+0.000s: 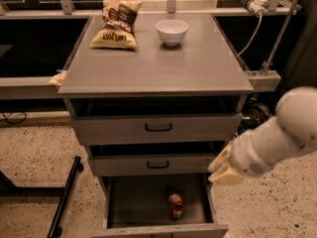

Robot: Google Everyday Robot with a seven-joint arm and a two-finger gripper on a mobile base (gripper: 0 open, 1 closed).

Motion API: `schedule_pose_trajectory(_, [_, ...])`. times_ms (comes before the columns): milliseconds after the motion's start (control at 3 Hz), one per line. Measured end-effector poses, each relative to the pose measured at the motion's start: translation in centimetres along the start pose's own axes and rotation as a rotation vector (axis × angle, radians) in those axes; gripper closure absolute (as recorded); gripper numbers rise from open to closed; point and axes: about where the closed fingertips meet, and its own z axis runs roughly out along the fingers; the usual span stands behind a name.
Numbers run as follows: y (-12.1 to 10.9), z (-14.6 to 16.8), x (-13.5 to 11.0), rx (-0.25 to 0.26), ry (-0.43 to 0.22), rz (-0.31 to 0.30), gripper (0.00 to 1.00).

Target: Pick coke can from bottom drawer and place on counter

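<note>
Little is yet done. The counter (158, 68), well above the gripper (222, 167), bears no can; the bottom drawer (133, 202) is seen open below it. The gripper is partly open, though whether it is moving cannot be told — nothing is held. The coke can (175, 205) rests below-left, ungrasped.

A chip bag (116, 25) lies near a white bowl (172, 31) (upright); a black bar (66, 195) crosses the floor (29, 145).

Dim warm light; gripper (221, 169) lower right
</note>
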Motion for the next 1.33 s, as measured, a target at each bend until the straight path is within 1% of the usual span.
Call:
schedule_pose_trajectory(333, [-1.0,4.5,1.6,-0.023,-0.040,0.036,0.88])
schedule_pose_trajectory(667, [-1.0,4.5,1.6,-0.022,-0.040,0.037,1.00])
schedule_pose_trajectory(1000, [-1.0,9.1,5.0,-0.034,-0.067,0.055,1.00])
schedule_pose_trajectory(1333, [-3.1,16.1,8.1,0.001,-0.154,0.020,1.00])
